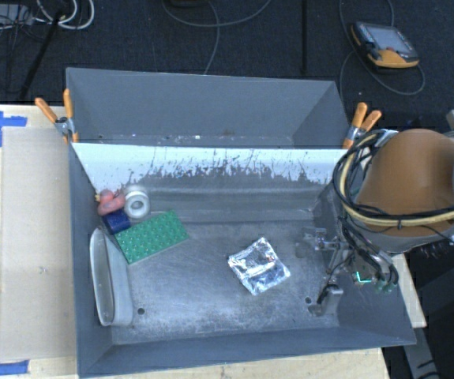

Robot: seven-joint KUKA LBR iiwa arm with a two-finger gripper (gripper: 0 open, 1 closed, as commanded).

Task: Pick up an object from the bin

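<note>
My gripper [322, 294] hangs low at the right side of the bin, close to the right wall, under the arm's brown cover and cables. Nearest to it is a crumpled, shiny clear plastic packet [258, 265], lying on the bin floor a short way to its left and apart from it. I see nothing held in the gripper.
On the left side lie a green studded flat plate [149, 238], a small roll of white tape [136, 204], a pink thing [110, 202] and a small blue piece [117, 222]. A long pale grey dish-like thing [102, 279] rests along the left wall.
</note>
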